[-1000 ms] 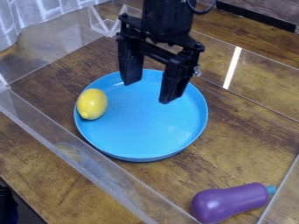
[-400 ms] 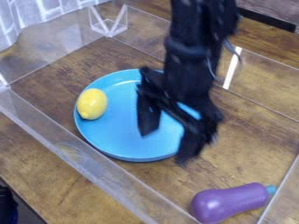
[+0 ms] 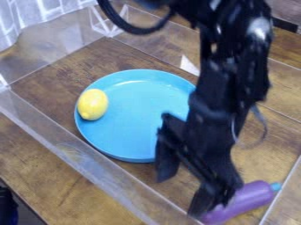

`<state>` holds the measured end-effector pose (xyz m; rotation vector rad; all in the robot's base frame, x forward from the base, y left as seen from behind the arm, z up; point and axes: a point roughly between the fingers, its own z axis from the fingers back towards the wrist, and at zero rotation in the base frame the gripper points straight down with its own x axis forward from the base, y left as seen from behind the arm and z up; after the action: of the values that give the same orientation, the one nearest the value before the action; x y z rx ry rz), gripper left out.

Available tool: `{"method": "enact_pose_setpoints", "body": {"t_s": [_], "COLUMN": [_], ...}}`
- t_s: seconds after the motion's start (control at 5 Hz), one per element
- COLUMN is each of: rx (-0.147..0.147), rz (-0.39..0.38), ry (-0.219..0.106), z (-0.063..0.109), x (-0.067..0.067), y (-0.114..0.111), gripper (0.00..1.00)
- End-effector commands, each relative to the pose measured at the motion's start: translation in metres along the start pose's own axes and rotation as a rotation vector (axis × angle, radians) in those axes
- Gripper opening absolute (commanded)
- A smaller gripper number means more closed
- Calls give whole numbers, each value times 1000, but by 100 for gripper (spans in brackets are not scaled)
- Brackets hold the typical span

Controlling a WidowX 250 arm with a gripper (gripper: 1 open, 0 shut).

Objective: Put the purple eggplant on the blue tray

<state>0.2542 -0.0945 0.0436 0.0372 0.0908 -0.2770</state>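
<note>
The purple eggplant lies on the wooden table at the lower right, its teal stem tip pointing right. It is partly hidden behind one finger of my gripper. The gripper points down and stands open, low over the table just left of the eggplant, with nothing between its fingers. The blue tray, round with a shallow rim, sits at the middle left, up and to the left of the gripper. The dark arm rises from the gripper toward the top right and covers the tray's right edge.
A yellow lemon rests on the left part of the tray. Clear plastic walls fence the wooden table along the left, front and back. The eggplant lies close to the front right corner.
The arm has swung from above the tray to the lower right and come down beside the eggplant, rolling a little. The gripper stayed open. The eggplant has shifted slightly; tray and lemon have not moved.
</note>
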Motion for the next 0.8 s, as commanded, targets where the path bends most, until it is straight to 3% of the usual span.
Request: {"method": "enact_pose_setpoints", "body": {"t_s": [0.0,0.2,0.4,0.6], "rx": [4,3,-2,-5], "rz": [-38,-54,-83,-87], "ry": [-12,2,3,1], "z": [-8,-17,-19,-19], "x": [6,10,13,13], "y": [-8,-13,-21,-23], "gripper": [100,100,0,0]}}
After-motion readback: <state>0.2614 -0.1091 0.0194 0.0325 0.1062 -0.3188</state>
